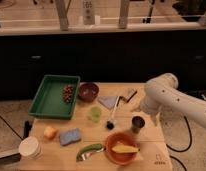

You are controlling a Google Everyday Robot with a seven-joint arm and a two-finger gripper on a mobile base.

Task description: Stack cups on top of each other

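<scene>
The dark silvery metal cup stands upright on the wooden table, right of the middle. The pale green translucent cup stands upright near the table's middle, well left of the metal cup. The two cups are apart. My white arm reaches in from the right and bends down over the table. My gripper is at the arm's low end, just above and slightly right of the metal cup.
A maroon bowl and a green tray are at the back left. An orange bowl with yellow food is in front of the metal cup. A dark brush, a blue sponge, a green pepper and a white lidded cup lie around.
</scene>
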